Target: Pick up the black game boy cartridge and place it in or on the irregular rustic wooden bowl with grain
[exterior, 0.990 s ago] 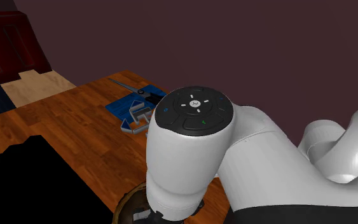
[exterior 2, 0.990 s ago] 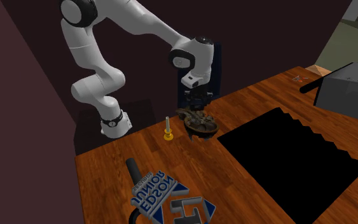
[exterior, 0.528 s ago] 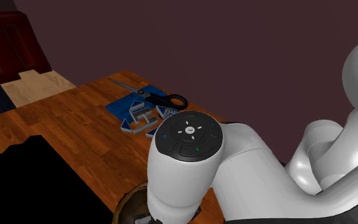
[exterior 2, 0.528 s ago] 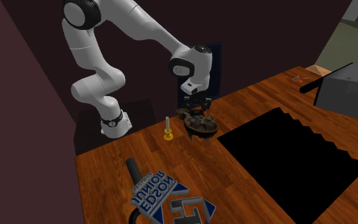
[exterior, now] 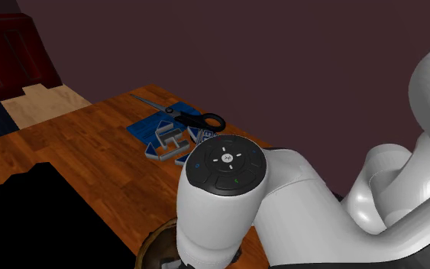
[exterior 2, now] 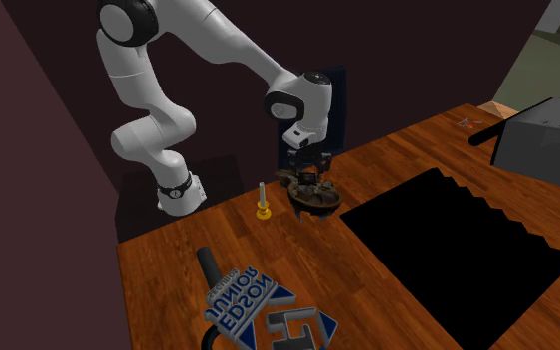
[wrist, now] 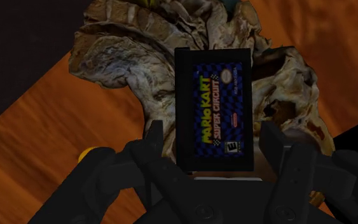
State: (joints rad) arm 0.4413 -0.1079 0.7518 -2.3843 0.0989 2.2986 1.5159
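Cartridge (wrist: 214, 108) over bowl (wrist: 120, 57), long axis running away from jaws; jaws spread, not touching it.

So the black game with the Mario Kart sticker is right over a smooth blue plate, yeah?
Not quite. The black game with the Mario Kart sticker is right over a rough, lumpy brown bowl, not a smooth blue plate. The wrist view shows it, just ahead of the end effector.
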